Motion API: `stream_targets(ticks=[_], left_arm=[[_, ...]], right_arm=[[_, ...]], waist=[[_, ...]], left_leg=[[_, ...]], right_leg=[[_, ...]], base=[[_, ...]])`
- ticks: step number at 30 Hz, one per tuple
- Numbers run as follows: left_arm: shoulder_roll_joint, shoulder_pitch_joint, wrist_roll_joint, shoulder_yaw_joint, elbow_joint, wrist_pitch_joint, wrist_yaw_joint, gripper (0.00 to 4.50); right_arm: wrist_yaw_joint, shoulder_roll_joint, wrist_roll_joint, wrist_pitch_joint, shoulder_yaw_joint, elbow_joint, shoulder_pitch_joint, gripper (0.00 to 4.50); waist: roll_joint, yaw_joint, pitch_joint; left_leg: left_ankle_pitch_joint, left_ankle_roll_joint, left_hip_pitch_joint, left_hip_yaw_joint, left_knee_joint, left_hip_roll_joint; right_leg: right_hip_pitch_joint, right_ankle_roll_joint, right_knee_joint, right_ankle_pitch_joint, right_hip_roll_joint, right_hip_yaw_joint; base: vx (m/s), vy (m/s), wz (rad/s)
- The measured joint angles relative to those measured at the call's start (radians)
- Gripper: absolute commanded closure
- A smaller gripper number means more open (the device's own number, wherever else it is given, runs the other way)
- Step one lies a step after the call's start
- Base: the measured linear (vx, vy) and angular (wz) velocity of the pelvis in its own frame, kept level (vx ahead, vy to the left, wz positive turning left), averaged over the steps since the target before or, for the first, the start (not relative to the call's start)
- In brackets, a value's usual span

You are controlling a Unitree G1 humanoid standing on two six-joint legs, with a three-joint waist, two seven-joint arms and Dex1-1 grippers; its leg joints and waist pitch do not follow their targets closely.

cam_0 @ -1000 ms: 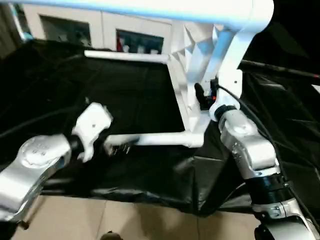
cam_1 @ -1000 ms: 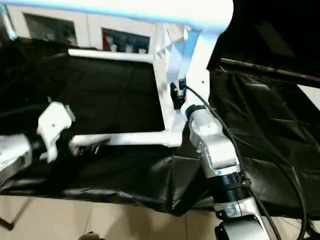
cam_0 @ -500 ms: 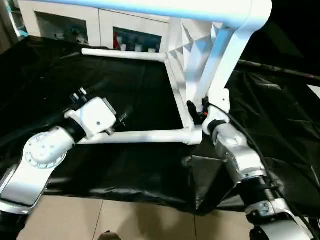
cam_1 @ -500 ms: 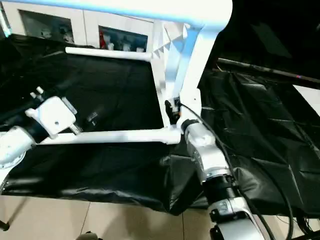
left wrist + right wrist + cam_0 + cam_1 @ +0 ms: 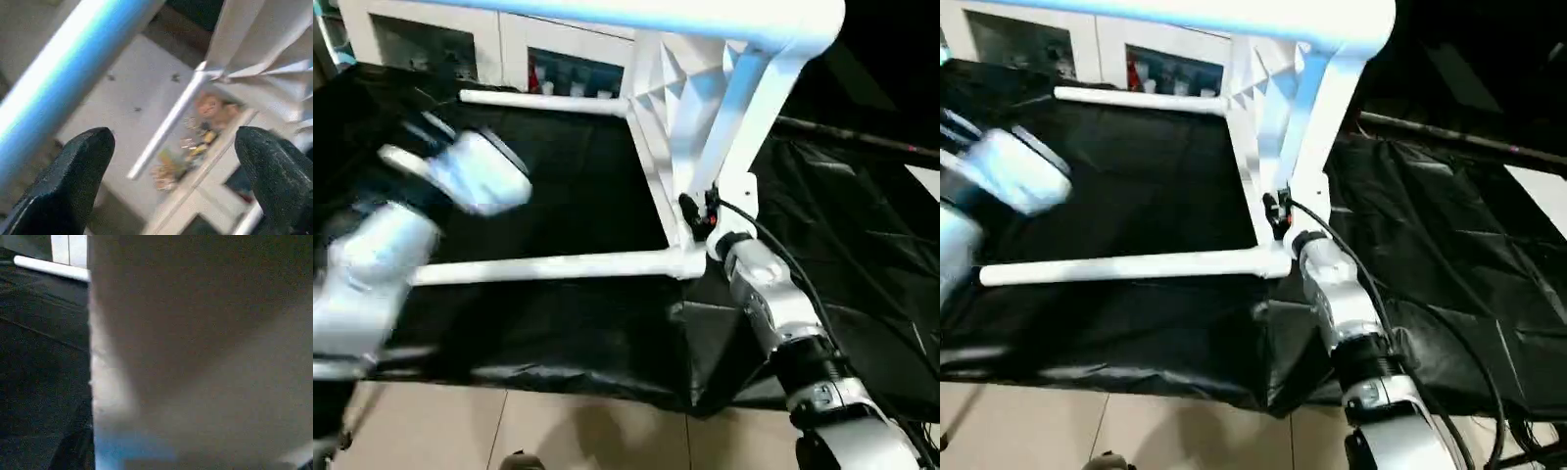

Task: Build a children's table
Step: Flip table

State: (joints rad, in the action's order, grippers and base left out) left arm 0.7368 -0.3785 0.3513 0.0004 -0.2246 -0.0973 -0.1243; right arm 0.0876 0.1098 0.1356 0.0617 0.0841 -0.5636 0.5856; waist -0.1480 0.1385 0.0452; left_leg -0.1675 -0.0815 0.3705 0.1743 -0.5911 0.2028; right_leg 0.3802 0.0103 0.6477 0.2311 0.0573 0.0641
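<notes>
L pincer (image 5: 171, 181) off leg (image 5: 548, 265), raised, open

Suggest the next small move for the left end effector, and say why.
Probably ease the left end effector toward the upper leg until that leg sits between its fingers. They stand wide apart with nothing between them, and the leg runs just off to one side ahead. The tabletop stands on edge, with the right end effector at its lower corner.
</notes>
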Motion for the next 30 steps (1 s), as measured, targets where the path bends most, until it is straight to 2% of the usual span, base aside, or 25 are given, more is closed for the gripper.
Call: stream_targets(ticks=[3,6,10,13,16,23,24,27,30], left_arm=[[0.012,0.0,0.09,0.014,0.0,-0.031,0.054,0.0],[0.019,-0.002,0.144,0.017,0.0,-0.04,0.085,0.0],[0.021,-0.017,0.189,0.021,0.004,-0.077,0.119,0.0],[0.026,-0.031,0.243,0.021,0.024,-0.074,0.138,0.0],[0.026,-0.033,0.262,0.021,0.036,-0.081,0.158,0.0],[0.027,-0.033,0.25,0.022,0.04,-0.101,0.156,0.0],[0.032,-0.029,0.207,0.021,0.044,-0.139,0.131,0.0],[0.036,-0.012,0.101,-0.016,0.042,-0.21,0.034,0.0],[0.026,-0.007,0.048,-0.041,0.039,-0.22,-0.018,0.0]], right_arm=[[0.001,0.0,-0.001,-0.007,-0.002,-0.005,0.0,2.48],[0.004,-0.001,-0.002,-0.011,-0.007,-0.008,0.0,2.48],[0.01,-0.003,-0.003,-0.027,-0.014,-0.016,0.0,2.48],[0.009,-0.012,-0.009,-0.032,-0.017,-0.021,0.005,2.48],[0.008,-0.015,-0.012,-0.035,-0.017,-0.022,0.006,2.48],[0.008,-0.015,-0.012,-0.037,-0.019,-0.022,0.006,2.48],[0.008,-0.015,-0.013,-0.037,-0.02,-0.024,0.006,2.48],[0.007,-0.015,-0.023,-0.043,-0.02,-0.027,0.006,2.48],[0.008,-0.017,-0.025,-0.043,-0.02,-0.029,0.006,2.49]], waist=[[0.0,0.001,0.0],[0.001,0.003,0.001],[0.002,0.001,0.002],[0.004,0.001,0.003],[0.005,0.002,0.004],[0.005,0.003,0.004],[0.009,0.003,0.006],[0.009,0.007,0.006],[0.009,0.007,0.006]], left_leg=[[0.0,0.0,0.0,0.0,0.0,0.0],[0.0,0.0,0.0,0.0,0.0,0.0],[0.0,0.0,0.001,0.0,0.0,0.0],[0.0,0.0,0.001,0.0,0.0,0.001],[0.0,0.0,0.002,0.0,0.0,0.001],[0.0,0.0,0.002,0.0,0.0,0.001],[0.0,0.0,0.002,0.0,0.0,0.001],[0.0,0.0,0.002,0.0,0.0,0.001],[0.0,-0.001,0.001,0.0,0.0,0.001]], right_leg=[[0.0,0.0,0.0,0.0,0.0,0.0],[0.001,0.0,0.0,0.0,0.0,0.0],[0.002,0.001,0.0,-0.001,0.0,0.0],[0.002,0.001,0.0,-0.001,-0.001,0.0],[0.002,0.001,0.0,-0.001,-0.001,0.001],[0.003,0.001,0.0,-0.001,-0.001,0.001],[0.003,0.001,0.0,-0.001,-0.001,0.0],[0.002,0.002,0.001,-0.001,-0.001,0.001],[0.002,0.003,0.001,-0.001,-0.001,0.001]], base=[[0.0,0.0,0.0],[0.0,0.0,0.0],[0.0,0.0,0.0],[0.0,0.0,0.0],[0.0,0.0,0.0],[0.0,0.0,0.0],[0.0,0.0,0.0],[0.0,0.0,0.0],[0.0,0.0,0.0]])
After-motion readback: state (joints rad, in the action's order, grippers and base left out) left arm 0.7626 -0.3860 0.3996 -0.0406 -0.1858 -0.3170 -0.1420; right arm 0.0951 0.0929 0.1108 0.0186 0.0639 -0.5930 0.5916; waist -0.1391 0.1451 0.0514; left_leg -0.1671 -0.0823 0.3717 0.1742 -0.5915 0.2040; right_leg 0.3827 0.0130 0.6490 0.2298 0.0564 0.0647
